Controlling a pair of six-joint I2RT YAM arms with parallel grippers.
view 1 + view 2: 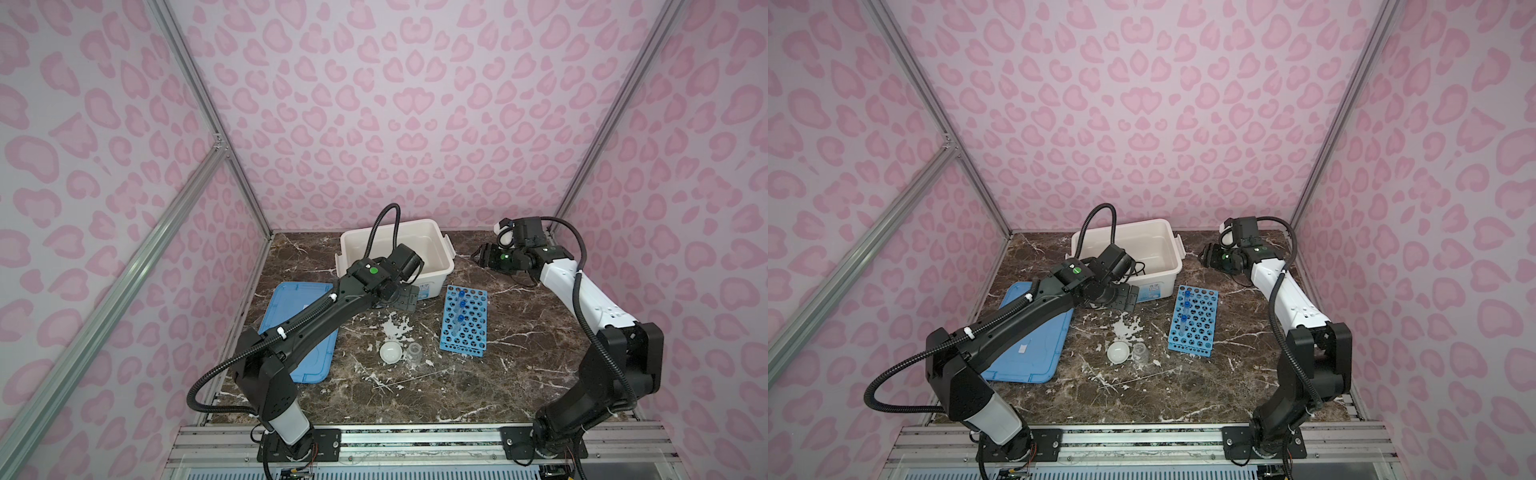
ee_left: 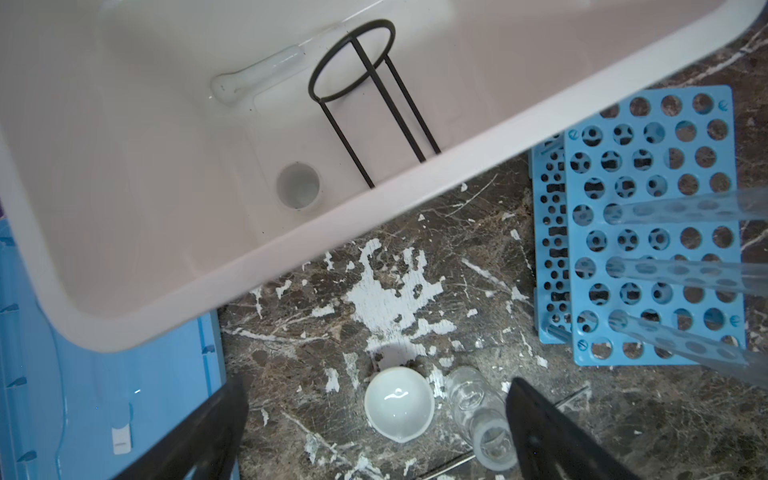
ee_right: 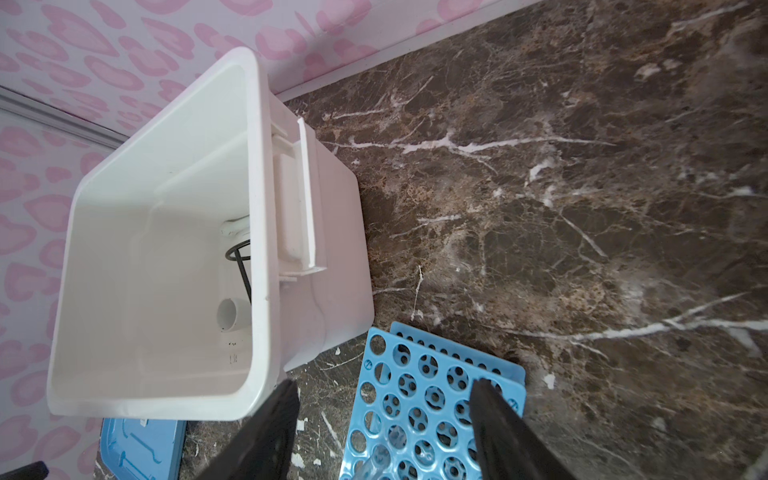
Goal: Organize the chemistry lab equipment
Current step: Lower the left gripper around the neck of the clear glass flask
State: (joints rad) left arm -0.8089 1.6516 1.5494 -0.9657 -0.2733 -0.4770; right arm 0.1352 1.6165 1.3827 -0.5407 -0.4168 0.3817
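Likely reaching for white shallow dish (image 2: 399, 405): left tool (image 2: 376, 384) gaping, empty, facing it; right tool (image 3: 382, 386) spread, empty. Next: descend, pinch rim, lift into storage box (image 2: 449, 170).

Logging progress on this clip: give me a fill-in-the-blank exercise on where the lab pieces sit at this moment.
The black wire ring stand lies inside the white storage ____. The white shallow dish sits on the table beside the clear small ____. The blue-capped tubes sit in the blue perforated ____.
Missing words: box; beaker; rack.
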